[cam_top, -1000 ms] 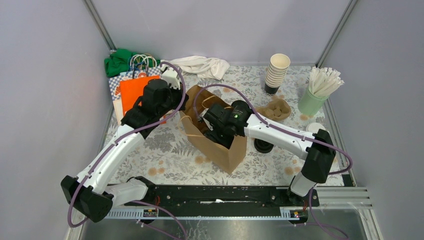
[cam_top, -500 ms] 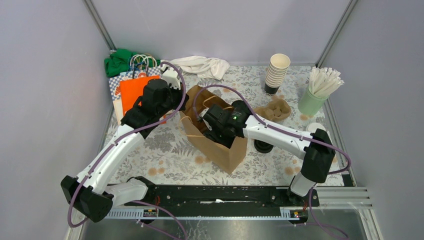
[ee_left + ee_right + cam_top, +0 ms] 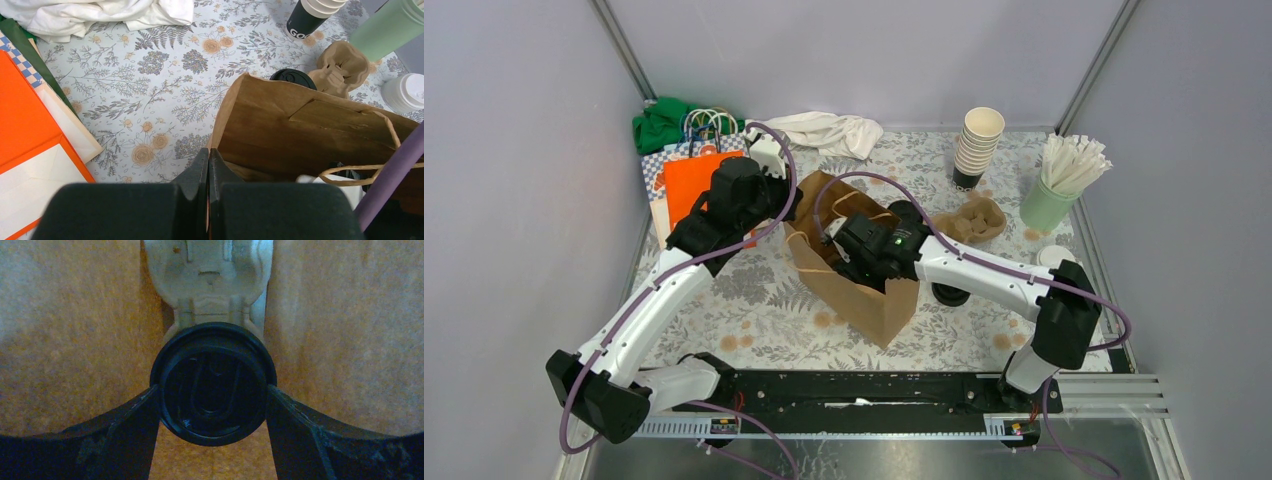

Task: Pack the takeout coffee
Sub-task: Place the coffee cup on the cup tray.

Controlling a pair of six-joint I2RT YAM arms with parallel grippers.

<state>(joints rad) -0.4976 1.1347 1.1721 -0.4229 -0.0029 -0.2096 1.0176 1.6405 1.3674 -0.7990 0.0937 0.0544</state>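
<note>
Coffee goes into the bag: the right gripper (image 3: 212,390), lowered inside a brown paper bag (image 3: 869,300) at the centre of the floral counter (image 3: 754,310), clamps a takeout coffee cup (image 3: 212,382) by the sides of its lid, one finger at 9 o'clock and the other at 3 o'clock. From above, the cup shows only a round black plastic lid with a raised rim and a moulded U-shaped sip mark; its body is hidden beneath. At 12 o'clock of it sits a pale moulded shape (image 3: 212,275) that cannot be identified. The left gripper (image 3: 208,152), jaws pressed together, pinches the bag's rim at its 10 o'clock corner, propping the mouth open. Loose black lids lie on the counter just beside the bag, at 4 o'clock. Such paper cups are probably light, thin-walled and easily crushed, with a smooth lid that could pop off; the surest hold is likely around the stiff rim just under the lid.
</note>
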